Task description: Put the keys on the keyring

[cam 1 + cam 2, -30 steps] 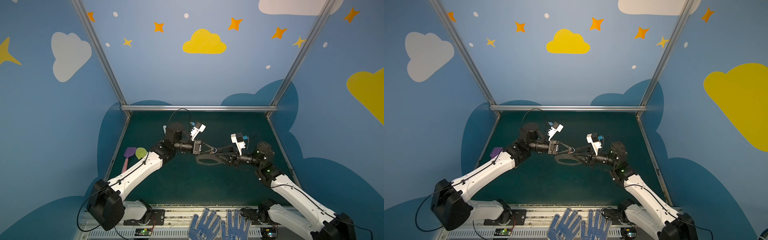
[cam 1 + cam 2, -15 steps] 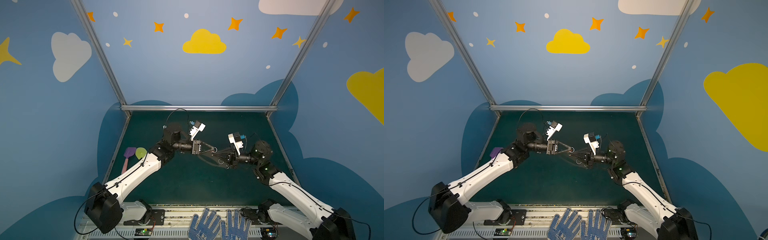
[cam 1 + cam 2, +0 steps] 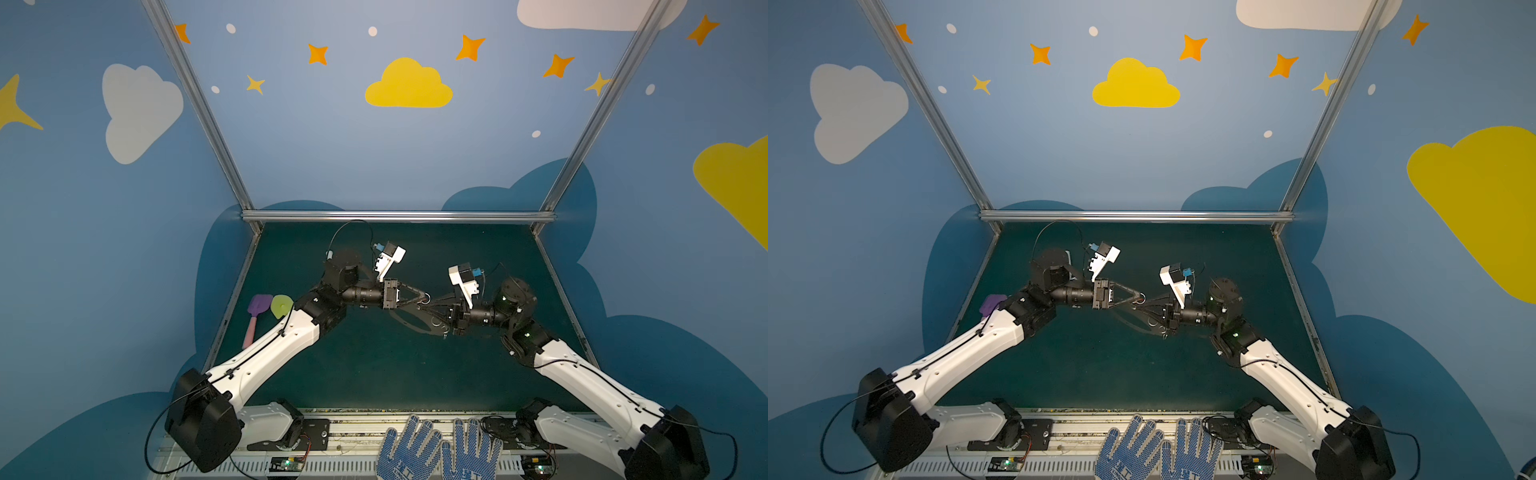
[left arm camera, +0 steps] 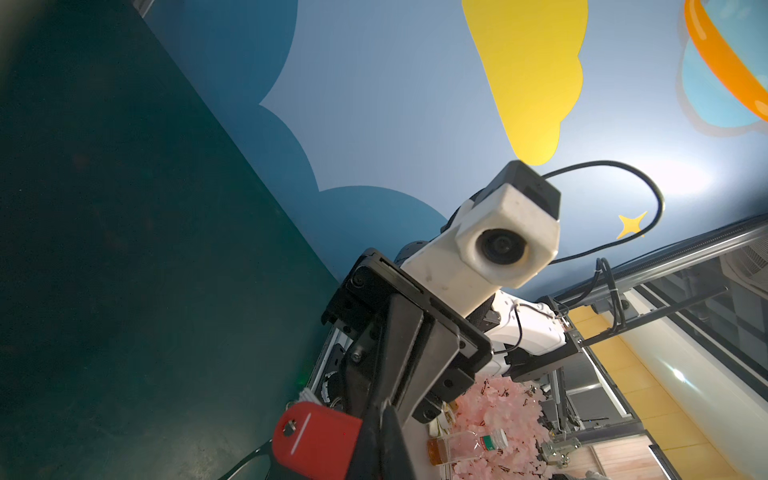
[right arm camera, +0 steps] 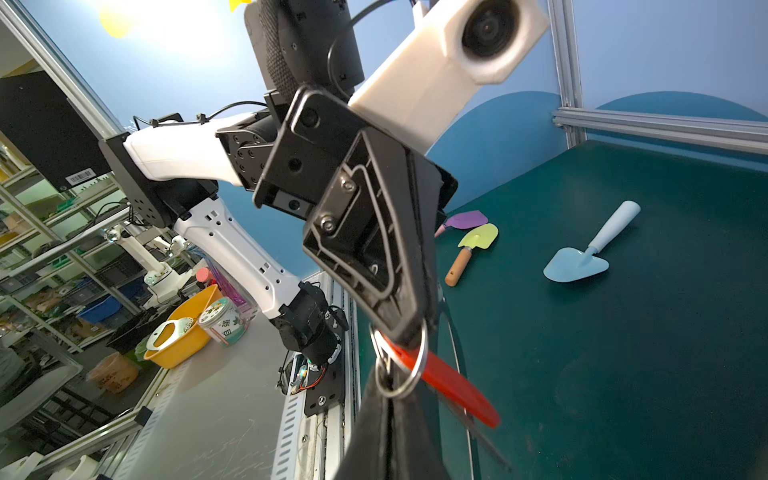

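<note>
My left gripper [image 3: 428, 296] [image 3: 1141, 297] [image 4: 381, 415] is shut on the key, whose red head [image 4: 316, 440] [image 5: 451, 384] sticks out beside its fingertips. Tip to tip with it over the middle of the mat, my right gripper [image 3: 433, 301] [image 3: 1138, 303] [image 5: 390, 388] is shut on a silver wire ring [image 5: 423, 357] of the keyring. That ring loops around the key's head right at the left fingertips. The grey plate of the keyring [image 3: 415, 325] [image 3: 1133, 323] hangs tilted under the right gripper, nearly edge-on. The key's blade is hidden.
A purple toy shovel [image 3: 259, 305] and a yellow-green one [image 3: 281, 305] lie by the mat's left edge. A light blue trowel [image 5: 577, 266] lies further back on the mat. Blue dotted gloves [image 3: 436, 451] rest on the front rail. Metal rails edge the mat.
My right gripper has gone from open to shut at the left fingertips. The grey plate has tipped from nearly flat to hanging edge-on. Both grippers have drifted slightly left.
</note>
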